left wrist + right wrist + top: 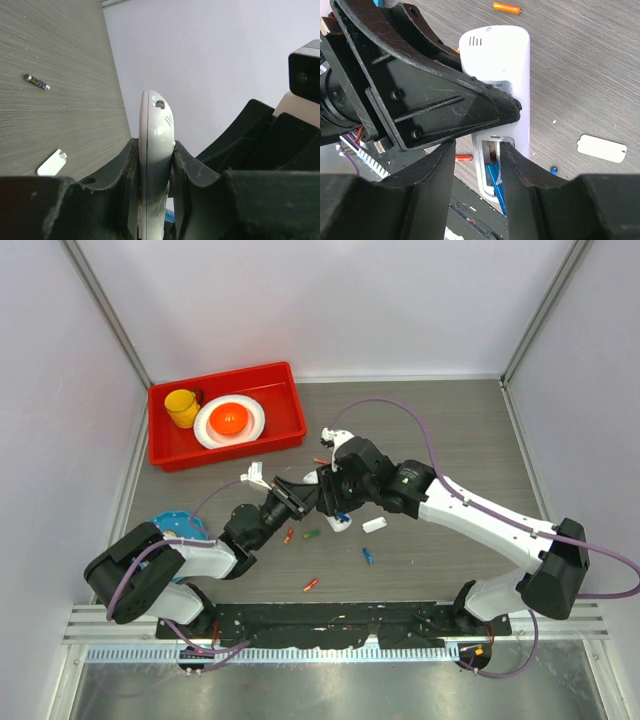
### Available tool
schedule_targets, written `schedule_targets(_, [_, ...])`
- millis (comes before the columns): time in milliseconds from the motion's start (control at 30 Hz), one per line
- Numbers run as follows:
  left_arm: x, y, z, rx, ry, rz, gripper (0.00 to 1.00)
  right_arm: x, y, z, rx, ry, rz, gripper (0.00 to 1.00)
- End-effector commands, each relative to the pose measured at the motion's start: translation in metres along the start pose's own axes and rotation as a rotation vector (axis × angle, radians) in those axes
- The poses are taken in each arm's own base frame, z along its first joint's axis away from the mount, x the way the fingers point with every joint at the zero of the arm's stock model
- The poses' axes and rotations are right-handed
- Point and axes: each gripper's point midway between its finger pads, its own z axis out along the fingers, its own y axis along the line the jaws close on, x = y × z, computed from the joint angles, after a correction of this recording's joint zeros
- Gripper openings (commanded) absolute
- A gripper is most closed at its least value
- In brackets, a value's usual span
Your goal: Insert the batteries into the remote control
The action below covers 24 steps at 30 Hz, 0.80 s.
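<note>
Two tools meet at the white oblong plastic remote control (512,65): your left tool (155,145) clamps its sides above the counter (580,75), your right tool (477,150) straddles the thin blue battery (495,182) lying lengthwise in its open slot (490,147), gripping or not you cannot tell.

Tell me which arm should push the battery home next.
Right. The right hand straddles the remote control's open compartment, where a blue battery sits partly in; the left hand is shut on the remote control, holding it.
</note>
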Motion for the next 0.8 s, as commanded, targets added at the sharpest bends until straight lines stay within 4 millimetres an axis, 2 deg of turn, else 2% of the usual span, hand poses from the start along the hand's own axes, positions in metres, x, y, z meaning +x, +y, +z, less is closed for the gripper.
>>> schedule_targets(0, [-0.019,-0.093,-0.006,0.350,-0.062,-0.063,0.00,-0.039,-0.001,-0.006,0.022,-0.115,-0.008,0.47])
schedule_targets(233, [-0.022,-0.092,-0.005,0.341,-0.079,-0.077,0.00,-0.060,-0.001,-0.013,0.037,-0.147,-0.004,0.48])
schedule_targets(367, [-0.022,-0.090,-0.004,0.336,-0.080,-0.082,0.00,-0.082,0.007,-0.022,0.018,-0.190,-0.010,0.50])
schedule_targets(567, [-0.023,-0.092,0.000,0.341,-0.085,-0.087,0.00,-0.102,0.014,-0.035,0.006,-0.231,-0.021,0.50])
schedule_targets(667, [-0.026,-0.090,0.001,0.334,-0.091,-0.109,0.00,-0.113,0.007,-0.051,0.040,-0.287,-0.019,0.51])
schedule_targets(733, [-0.028,-0.089,0.002,0.327,-0.096,-0.143,0.00,-0.120,-0.007,-0.061,0.100,-0.343,-0.003,0.51])
schedule_targets(767, [-0.029,-0.089,0.002,0.326,-0.102,-0.153,0.00,-0.117,-0.013,-0.060,0.116,-0.361,0.004,0.51])
